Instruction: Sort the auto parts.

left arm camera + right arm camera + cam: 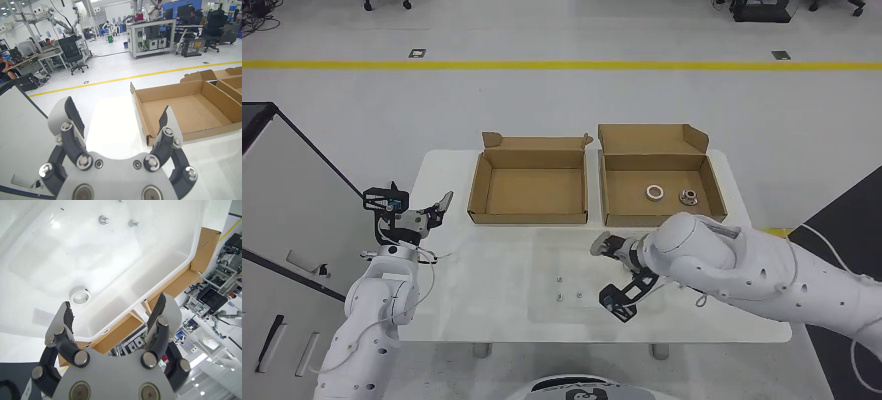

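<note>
1. Nearest the robot, small metal parts (103, 219) lie apart from each other in a shallow white tray (113, 256) on the worktop (492, 300).
2. The right gripper (115, 299) hangs over the far part of that tray, near its rim. Its fingers (68, 315) are spread wide and grasp nothing.
3. A silver ring (80, 294) lies flat on the tray floor, just beside 1 fingertip.
4. The left gripper (117, 103) hovers above the left edge of the worktop, well apart from the tray. Its fingers (73, 113) are also spread, with nothing between them.
5. Beyond the tray, 2 open cardboard boxes stand side by side at the back of the worktop.
6. The left box (529, 190) shows a bare cardboard floor.
7. The right box (657, 150) holds 2 parts: a pale ring (653, 192) and a darker round part (689, 196). They lie near each other on the box floor without touching.
8. Farthest off, a yellow line (562, 65) runs across the floor behind the worktop.
</note>
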